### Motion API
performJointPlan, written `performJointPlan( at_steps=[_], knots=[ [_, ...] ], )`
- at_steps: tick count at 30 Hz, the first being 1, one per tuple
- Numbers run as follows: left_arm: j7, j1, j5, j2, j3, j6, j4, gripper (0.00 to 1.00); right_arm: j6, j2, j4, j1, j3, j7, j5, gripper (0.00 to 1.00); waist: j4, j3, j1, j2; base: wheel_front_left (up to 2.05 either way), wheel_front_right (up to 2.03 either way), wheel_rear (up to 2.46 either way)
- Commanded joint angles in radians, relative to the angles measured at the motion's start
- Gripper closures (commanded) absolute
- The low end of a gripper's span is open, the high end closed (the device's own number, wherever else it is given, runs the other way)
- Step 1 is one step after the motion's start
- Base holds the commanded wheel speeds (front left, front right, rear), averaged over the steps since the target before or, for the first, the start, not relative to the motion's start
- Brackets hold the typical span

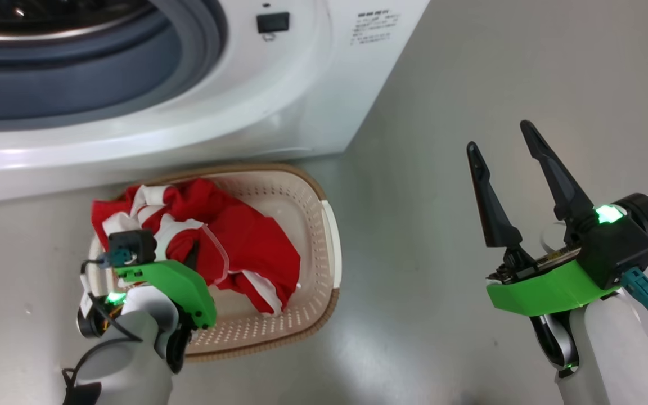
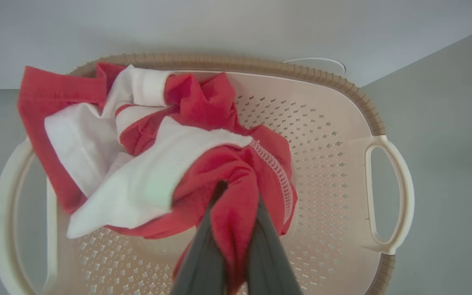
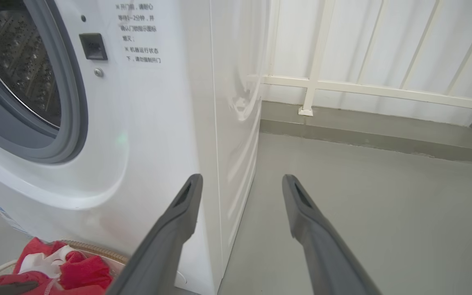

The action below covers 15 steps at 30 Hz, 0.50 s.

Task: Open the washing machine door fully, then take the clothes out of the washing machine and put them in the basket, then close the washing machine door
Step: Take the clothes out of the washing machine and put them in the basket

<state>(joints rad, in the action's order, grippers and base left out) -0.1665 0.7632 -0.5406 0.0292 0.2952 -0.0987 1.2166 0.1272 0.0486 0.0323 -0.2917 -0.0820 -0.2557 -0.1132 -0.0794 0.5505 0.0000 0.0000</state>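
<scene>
Red cloth sits pinched between the two dark fingers of the left gripper (image 2: 238, 196), whose jaws are closed tight on a fold of the clothes (image 2: 146, 164). That gripper points down into the basket (image 2: 260, 65). Its pale forearm comes up from the lower left of the head view and bends over the basket's near left corner. The red-and-white heap fills most of the basket, with one red edge draped over the brown rim. Perforated bottom shows on the right.

Well apart to the right, the right gripper (image 1: 499, 138) hangs over the grey floor (image 1: 470, 84). Its fingers are spread wide, hold nothing, and are angled forward toward the washing machine (image 3: 158, 123). The machine stands just behind the basket, showing its grey rubber ring (image 3: 68, 102) and steel drum (image 3: 14, 61). A white railing (image 3: 363, 90) runs beyond.
</scene>
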Motion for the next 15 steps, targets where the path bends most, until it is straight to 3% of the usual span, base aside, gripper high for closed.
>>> performJointPlan(
  at_steps=[1, 5, 6, 7, 15],
  knots=[
    [-0.001, 0.005, -0.005, 0.021, -0.016, -0.004, 0.002, 1.00, 0.003, 0.002, -0.023, -0.007, -0.026, -0.006, 0.000, 0.00, -0.029, 0.046, 0.0000, 0.0000, 0.00, 0.00, 0.00],
    [0.010, 0.030, -0.003, 0.030, -0.009, 0.001, 0.037, 1.00, 0.003, 0.002, -0.022, -0.021, -0.033, -0.006, -0.012, 0.00, -0.046, 0.075, 0.0000, 0.0000, 0.00, 0.00, 0.00],
    [0.011, 0.038, -0.020, 0.031, -0.023, 0.008, 0.046, 0.20, 0.003, 0.002, -0.021, -0.025, -0.033, -0.006, -0.015, 0.00, -0.051, 0.082, 0.0000, 0.0000, 0.00, 0.00, 0.00],
    [0.005, 0.041, -0.021, 0.032, -0.024, 0.014, 0.049, 0.00, 0.003, 0.002, -0.020, -0.026, -0.032, -0.006, -0.015, 0.00, -0.053, 0.085, 0.0000, 0.0000, 0.00, 0.00, 0.00],
    [-0.040, 0.062, -0.003, 0.034, -0.003, 0.040, 0.062, 0.00, 0.003, 0.002, -0.005, -0.035, -0.021, -0.006, -0.016, 0.00, -0.049, 0.075, 0.0000, 0.0000, 0.00, 0.00, 0.00]
  ],
)
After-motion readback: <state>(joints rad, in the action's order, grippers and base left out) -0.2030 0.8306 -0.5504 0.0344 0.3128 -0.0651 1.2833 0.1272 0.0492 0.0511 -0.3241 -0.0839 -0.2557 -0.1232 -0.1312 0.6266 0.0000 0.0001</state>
